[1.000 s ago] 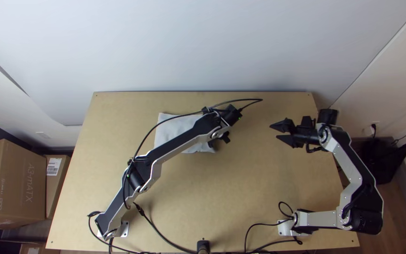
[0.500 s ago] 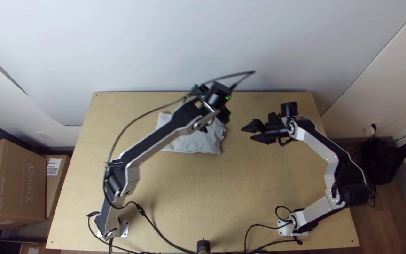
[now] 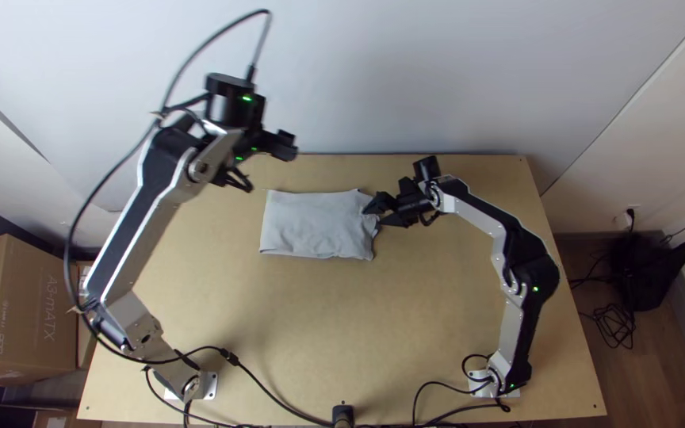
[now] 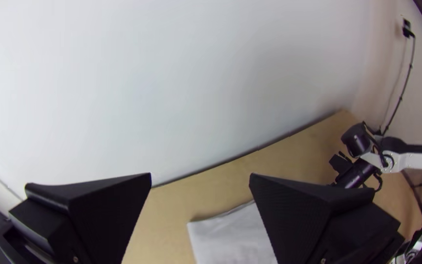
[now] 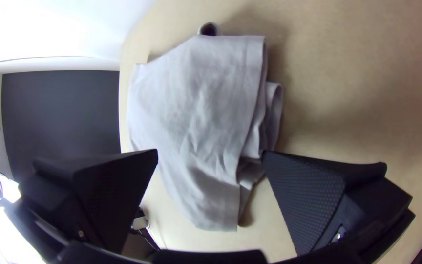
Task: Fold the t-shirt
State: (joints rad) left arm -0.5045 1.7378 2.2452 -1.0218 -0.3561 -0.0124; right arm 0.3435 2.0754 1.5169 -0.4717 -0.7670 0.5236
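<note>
The grey t-shirt (image 3: pixel 311 226) lies folded into a rough rectangle at the table's back middle, its right end rumpled with uneven layered edges. My left gripper (image 3: pixel 263 166) is open, up and to the left of the cloth. Over the shirt's right end, my right gripper (image 3: pixel 373 215) stands open. In the left wrist view, the left gripper (image 4: pixel 200 176) has nothing between its fingers, and a corner of the shirt (image 4: pixel 230 238) lies beyond. The right wrist view has the shirt (image 5: pixel 196 98) beyond and between the spread fingers of the right gripper (image 5: pixel 210 152), with loose layers at one edge.
Bare wood of the table (image 3: pixel 342 317) stretches in front of the shirt. A pale wall (image 3: pixel 406 71) rises behind the table. Black cables (image 3: pixel 267 392) run along the near edge, and cardboard boxes (image 3: pixel 25 309) stand off the left side.
My left arm has swung up and left, away from the shirt, uncovering it. My right gripper has moved left to the shirt's right end.
</note>
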